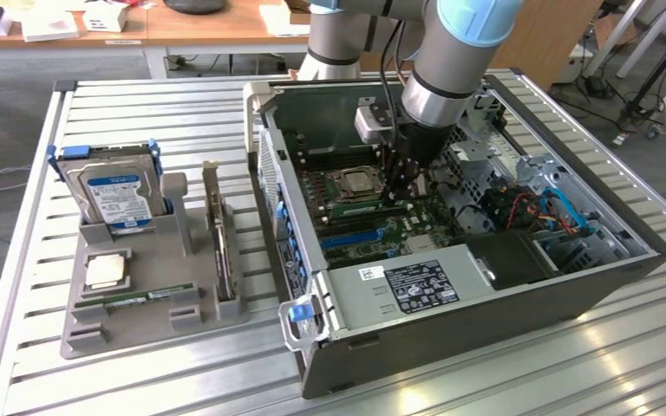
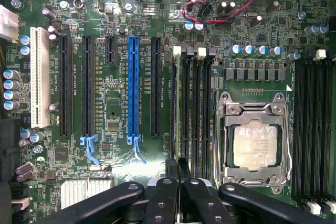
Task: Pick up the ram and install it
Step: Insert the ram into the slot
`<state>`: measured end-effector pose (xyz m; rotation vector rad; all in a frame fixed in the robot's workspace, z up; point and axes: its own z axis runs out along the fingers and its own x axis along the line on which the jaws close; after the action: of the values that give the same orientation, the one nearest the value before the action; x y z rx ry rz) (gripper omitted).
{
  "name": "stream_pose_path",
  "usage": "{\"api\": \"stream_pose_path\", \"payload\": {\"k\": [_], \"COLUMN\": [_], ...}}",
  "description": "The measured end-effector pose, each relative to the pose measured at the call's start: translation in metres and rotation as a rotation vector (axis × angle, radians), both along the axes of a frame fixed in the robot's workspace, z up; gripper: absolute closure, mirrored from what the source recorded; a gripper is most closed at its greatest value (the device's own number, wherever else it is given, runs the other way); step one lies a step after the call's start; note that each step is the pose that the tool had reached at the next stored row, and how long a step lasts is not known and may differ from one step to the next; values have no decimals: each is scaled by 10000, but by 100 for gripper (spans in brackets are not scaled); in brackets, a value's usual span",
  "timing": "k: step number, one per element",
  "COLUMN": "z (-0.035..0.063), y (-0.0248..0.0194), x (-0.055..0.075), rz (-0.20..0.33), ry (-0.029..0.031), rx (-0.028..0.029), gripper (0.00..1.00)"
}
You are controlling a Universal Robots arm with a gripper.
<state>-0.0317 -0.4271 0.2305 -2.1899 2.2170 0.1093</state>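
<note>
Shows a ribbed metal surface carrying an open dark grey computer case laid on its side. Shows a silver and pale blue robot arm reaching down into the case, its black fingers low over the green motherboard. From the wrist, shows the fingers clenched on one end of a long, narrow, flat green ram stick, held on edge along the black memory slots just beside the square silver processor in its metal frame. Possibly already resting in a slot, though hard to judge from straight above. Towards the exterior view's left, apart from the case, shows a grey plastic tray holding a blue-labelled hard drive standing upright, an upright expansion card, another square silver chip and another green circuit-board stick lying flat
</note>
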Motion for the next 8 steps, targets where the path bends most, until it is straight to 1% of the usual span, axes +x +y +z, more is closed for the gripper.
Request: {"api": "stream_pose_path", "payload": {"k": [8], "z": [-1], "y": [3], "x": [0], "rz": [0], "ry": [0], "rx": [0], "gripper": [88]}}
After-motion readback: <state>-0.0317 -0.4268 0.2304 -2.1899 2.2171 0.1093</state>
